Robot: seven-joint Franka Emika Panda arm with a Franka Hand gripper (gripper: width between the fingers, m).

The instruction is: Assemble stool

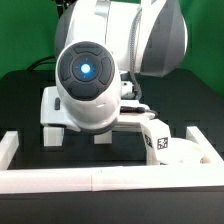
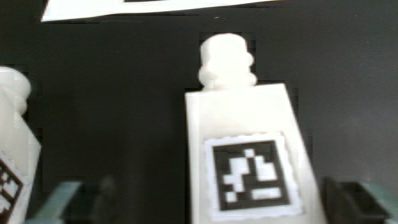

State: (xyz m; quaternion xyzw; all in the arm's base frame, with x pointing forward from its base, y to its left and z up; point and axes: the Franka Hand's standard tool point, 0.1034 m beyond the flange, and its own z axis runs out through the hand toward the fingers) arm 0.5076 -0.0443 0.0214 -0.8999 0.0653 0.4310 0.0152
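- White leg [image 2: 246,150] lies on the black table [image 2: 107,60], right between the two sides of the claw [image 2: 214,196].
- The claw is wide apart, not touching it.
- Squeeze slowly on the leg's middle so it stays straight.

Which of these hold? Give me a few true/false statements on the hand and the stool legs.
1. A leg sits between the hand's fingers. True.
2. The hand is shut on that leg. False: it is open, with dark table showing between one finger and the leg.
3. The leg carries a black-and-white tag. True.
4. It is the only leg in the wrist view. False: a second leg shows at the picture's edge.
5. The table is white. False: it is black.
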